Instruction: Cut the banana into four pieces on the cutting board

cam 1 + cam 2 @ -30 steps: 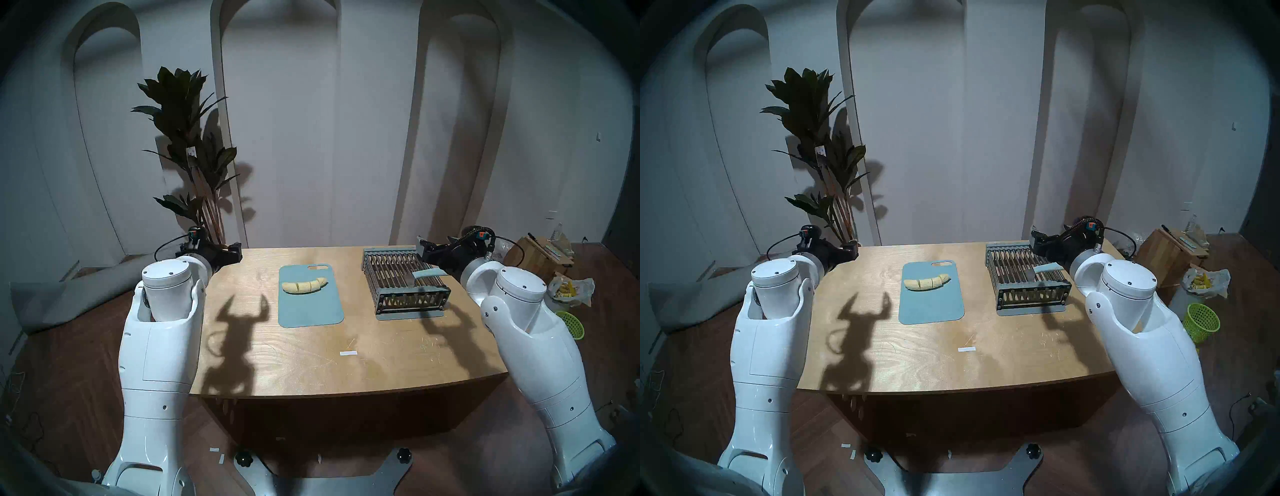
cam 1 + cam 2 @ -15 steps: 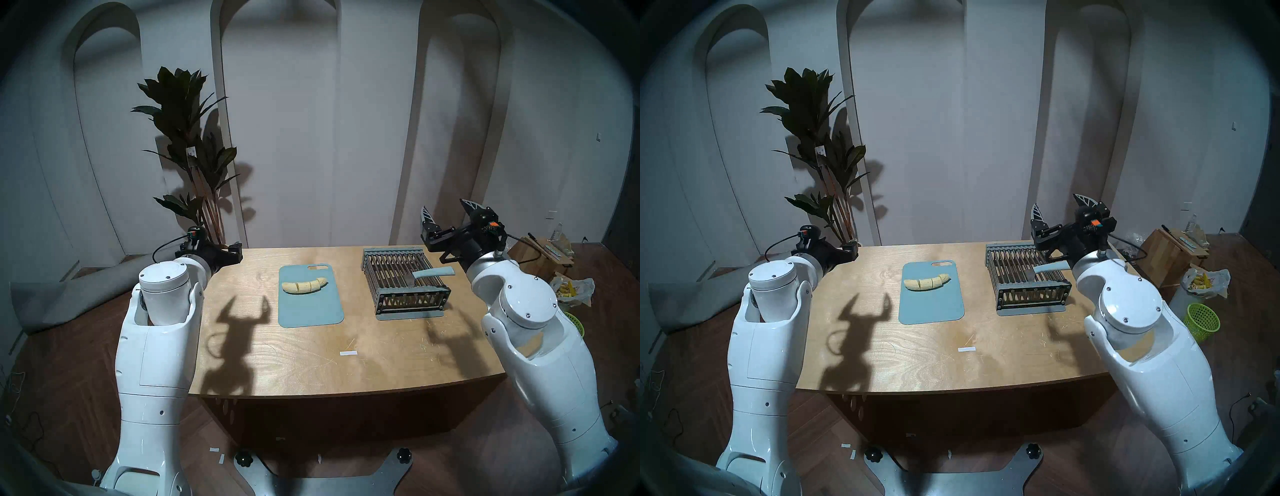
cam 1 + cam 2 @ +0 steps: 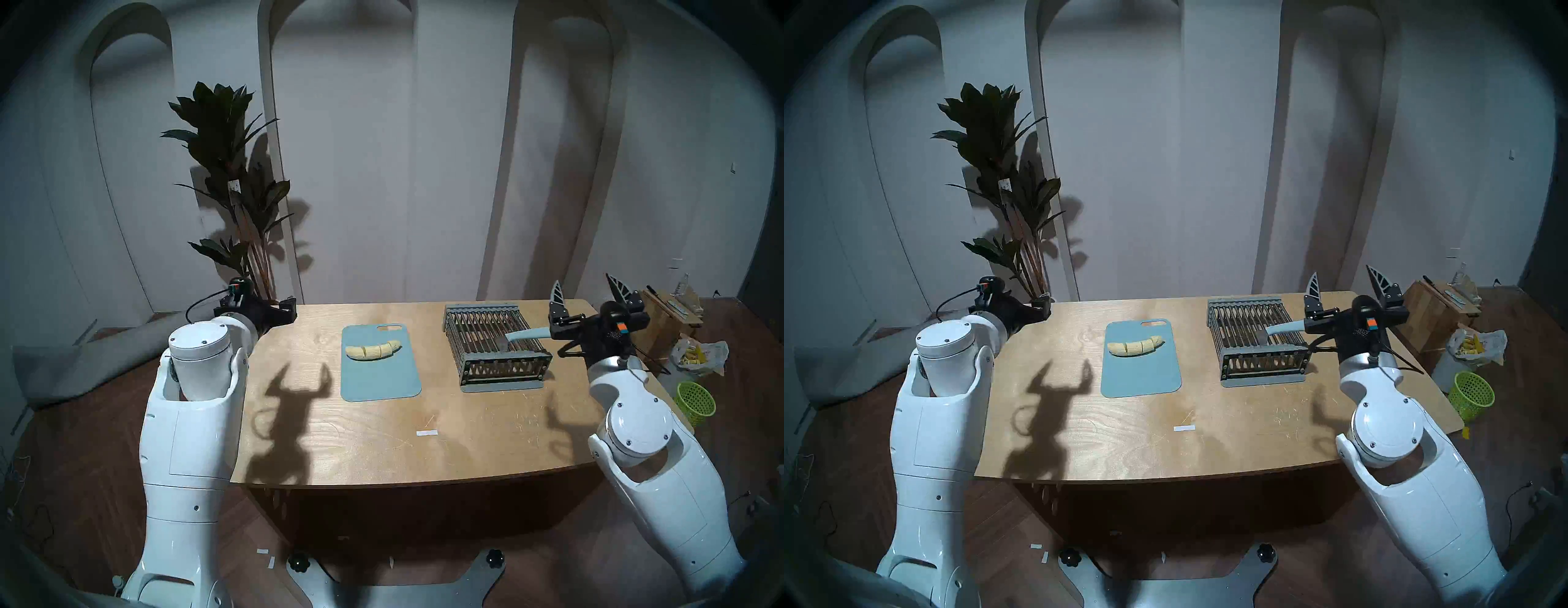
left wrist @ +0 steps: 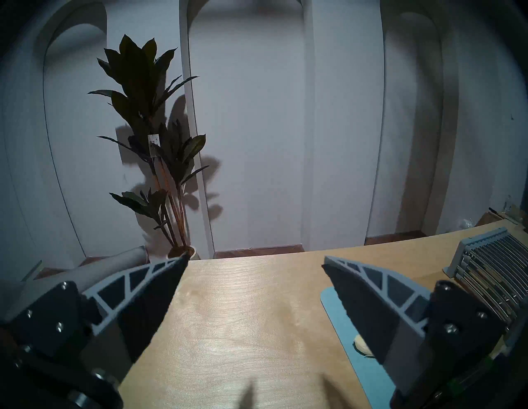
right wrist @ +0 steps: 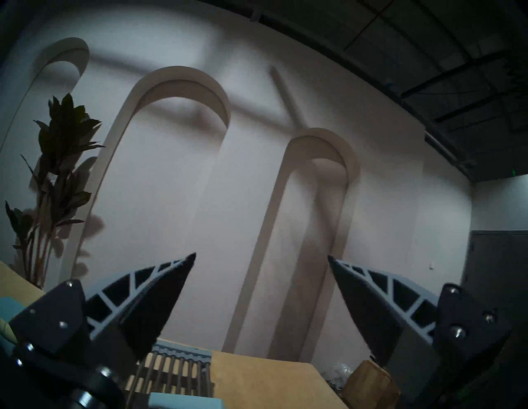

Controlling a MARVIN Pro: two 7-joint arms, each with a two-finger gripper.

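The banana (image 3: 373,350) lies on the blue-grey cutting board (image 3: 382,382) at mid table, sliced into several chunks that sit end to end in a curve. My left gripper (image 4: 255,258) hovers open and empty at the table's far left corner; past its right finger I see a corner of the cutting board (image 4: 333,302) and a bit of banana (image 4: 360,341). My right gripper (image 3: 587,293) is open and empty, fingers pointing up, just right of the rack. The knife (image 3: 526,334), with a pale blue handle, rests on the rack beside it.
The grey slatted rack (image 3: 479,322) stands at the table's right back. A white tape strip (image 3: 426,433) lies near the front. On the floor to the right are a green basket (image 3: 695,399), a plastic bag of yellow peels (image 3: 695,354) and a wooden box (image 3: 662,314). A plant (image 3: 233,178) stands behind the left corner.
My right arm has swung away from above the rack, out to the right and nearer, turning its open fingers upward. The knife stays on the rack. The left arm has hardly moved.
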